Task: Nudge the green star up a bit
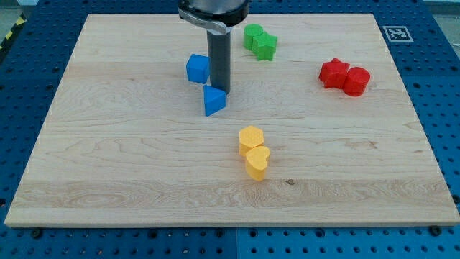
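Observation:
The green star point(265, 46) sits near the view's top, right of centre, touching a green cylinder at its upper left. My tip point(219, 89) stands on the board below and to the left of the green star, well apart from it. The tip is right behind the blue triangular block point(213, 101) and just right of the blue cube point(198, 68).
A red star point(333, 73) and a red cylinder point(356, 81) touch at the view's right. A yellow hexagon point(251, 138) and a yellow heart point(257, 162) touch below centre. All lie on the wooden board point(108, 158).

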`<state>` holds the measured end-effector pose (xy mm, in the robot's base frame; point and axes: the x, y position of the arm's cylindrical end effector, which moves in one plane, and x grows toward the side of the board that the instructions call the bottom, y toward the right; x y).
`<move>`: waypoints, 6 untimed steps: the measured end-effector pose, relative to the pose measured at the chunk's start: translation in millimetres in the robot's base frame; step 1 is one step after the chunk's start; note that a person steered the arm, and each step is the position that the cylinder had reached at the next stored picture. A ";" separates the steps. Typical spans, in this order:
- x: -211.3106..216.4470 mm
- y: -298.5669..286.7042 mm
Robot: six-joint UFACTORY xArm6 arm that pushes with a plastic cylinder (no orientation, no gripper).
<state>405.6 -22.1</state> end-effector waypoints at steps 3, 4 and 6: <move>-61.0 75.9; -102.6 45.2; -101.2 2.9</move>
